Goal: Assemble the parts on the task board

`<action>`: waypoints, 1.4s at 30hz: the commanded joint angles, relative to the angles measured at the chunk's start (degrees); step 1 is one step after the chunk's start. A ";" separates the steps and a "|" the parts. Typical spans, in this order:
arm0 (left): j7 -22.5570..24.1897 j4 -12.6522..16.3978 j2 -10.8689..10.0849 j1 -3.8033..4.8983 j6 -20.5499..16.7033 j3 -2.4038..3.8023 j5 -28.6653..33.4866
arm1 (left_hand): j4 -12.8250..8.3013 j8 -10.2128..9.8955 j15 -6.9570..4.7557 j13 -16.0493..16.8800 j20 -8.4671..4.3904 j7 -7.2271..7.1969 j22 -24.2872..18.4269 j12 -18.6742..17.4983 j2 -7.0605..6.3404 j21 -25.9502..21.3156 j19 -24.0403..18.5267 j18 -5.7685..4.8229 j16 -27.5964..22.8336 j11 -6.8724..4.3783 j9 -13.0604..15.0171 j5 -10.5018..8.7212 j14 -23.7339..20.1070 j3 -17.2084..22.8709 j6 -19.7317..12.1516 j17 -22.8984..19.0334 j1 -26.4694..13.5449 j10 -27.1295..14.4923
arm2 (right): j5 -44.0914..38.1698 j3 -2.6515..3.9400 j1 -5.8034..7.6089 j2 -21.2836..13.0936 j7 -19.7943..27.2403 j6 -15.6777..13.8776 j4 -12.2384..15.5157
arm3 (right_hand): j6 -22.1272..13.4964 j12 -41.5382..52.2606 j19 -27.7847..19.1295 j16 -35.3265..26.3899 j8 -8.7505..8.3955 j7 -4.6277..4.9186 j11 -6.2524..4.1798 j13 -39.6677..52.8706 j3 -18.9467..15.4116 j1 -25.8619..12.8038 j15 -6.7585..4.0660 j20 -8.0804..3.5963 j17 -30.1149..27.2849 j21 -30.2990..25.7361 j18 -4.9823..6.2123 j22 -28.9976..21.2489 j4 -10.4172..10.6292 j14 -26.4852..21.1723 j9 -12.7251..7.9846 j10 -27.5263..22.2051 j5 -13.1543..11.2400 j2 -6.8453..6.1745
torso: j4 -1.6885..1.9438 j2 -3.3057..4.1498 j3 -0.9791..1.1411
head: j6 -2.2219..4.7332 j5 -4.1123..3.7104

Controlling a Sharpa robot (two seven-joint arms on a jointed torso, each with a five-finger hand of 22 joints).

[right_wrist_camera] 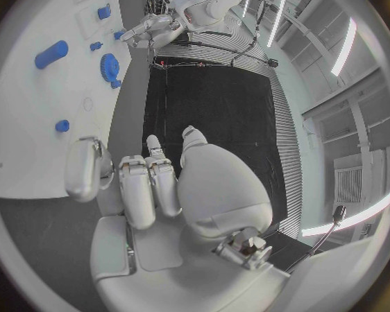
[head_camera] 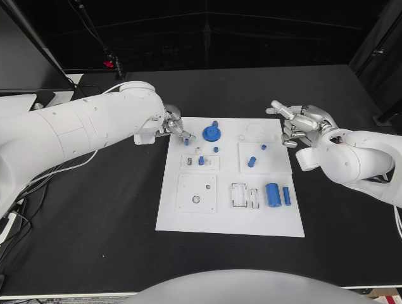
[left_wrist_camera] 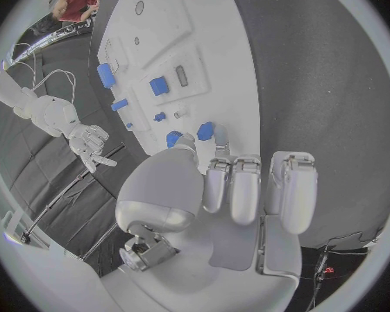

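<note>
I read the task board (head_camera: 230,215) as lying mid-table, long axis near-to-far, w/ blue parts spread over it.

Left hand (head_camera: 171,125) sits at the far-left corner of the board. From the left wrist view its fingers (left_wrist_camera: 234,191) lie side by side, curled over the board edge; a small blue peg (left_wrist_camera: 205,130) shows right at the fingertips, but I cannot tell whether it is pinched or only touched. In the head view the matching small peg (head_camera: 187,142) stands just beside that hand, toward the near side.

Right hand (head_camera: 301,125) hovers off the far-right corner of the board, fingers apart, holding nothing.

Key relation: the blue gear (head_camera: 212,133) lies just right of the left hand, well left of the right hand, so the left arm is nearer for far-left parts. The large blue cylinder (head_camera: 273,194) lies near-right, long axis near-to-far, w/ a thinner blue pin (head_camera: 285,196) parallel beside it; the right arm is nearer to both, approx straight back toward the robot from that hand.

Labels: no readable writing or brand on board or parts.
</note>
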 commanded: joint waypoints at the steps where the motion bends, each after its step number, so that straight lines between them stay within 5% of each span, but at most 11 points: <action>1: 0.69 -0.08 0.15 0.04 0.82 0.04 -0.27 | 0.04 0.34 -0.31 15.07 -0.14 0.05 15.09 0.04 0.34 0.18 6.18 -0.37 0.05 -0.35 0.27 -0.22 6.00 -0.69 0.61 15.09 -1.11 5.97 | -0.04 0.03 0.07 0.04 0.18 0.39 0.08 | -0.43 0.14 -0.21 0.14 0.37 0.10 0.29 15.06 -0.41 0.38 0.45 0.20 15.09 -0.38 0.78 9.03 -0.02 6.06 0.02 6.06 0.20 0.30 | -0.03 -0.02 -0.03 | -0.04 -0.01; 9: 0.85 -0.43 0.42 -0.06 0.78 0.04 -0.27 | 0.00 0.54 -0.41 15.07 -0.24 -0.06 15.09 0.04 0.56 0.18 6.18 -0.37 0.05 -0.45 0.71 -0.90 6.00 -1.59 0.89 15.09 -2.30 5.97 | -0.04 0.02 0.07 0.09 0.13 0.39 0.02 | -0.43 0.14 -0.21 0.14 0.37 0.10 0.29 15.06 -0.41 0.38 0.45 0.20 15.09 -0.38 0.78 9.03 -0.02 6.06 0.02 6.06 0.20 0.30 | 0.04 -0.04 0.02 | -0.10 -0.18; 18: 0.48 -0.52 0.64 -0.16 1.03 0.04 -0.27 | -0.15 0.58 -0.79 15.07 -0.51 -0.67 15.09 0.04 0.96 0.18 6.18 -0.37 0.05 -0.98 1.40 1.65 6.00 -1.47 1.90 15.09 -0.34 5.97 | -0.05 0.02 0.06 0.14 0.11 0.39 0.01 | -0.48 0.14 -0.27 0.14 0.50 0.10 0.29 15.06 -0.43 0.48 0.46 0.21 15.09 -0.46 0.80 9.01 -0.02 6.06 0.02 6.06 0.28 0.36 | 0.03 -0.06 0.00 | -0.14 -0.17; 42: 0.93 -0.47 0.64 -0.22 1.00 0.04 -0.26 | -0.06 -0.06 -1.07 15.07 -0.78 -0.94 15.09 0.04 2.26 0.18 6.18 -0.37 0.05 -1.27 1.60 3.03 6.00 -0.97 2.55 15.09 0.78 5.97 | -0.05 0.02 0.06 0.15 -0.03 0.09 0.04 | -0.58 0.14 -0.44 0.14 0.58 0.11 0.30 15.06 -0.44 0.55 0.47 0.22 15.09 -0.67 0.86 8.94 -0.01 6.06 0.01 6.06 0.35 0.41 | 0.01 -0.05 -0.03 | -0.36 -0.49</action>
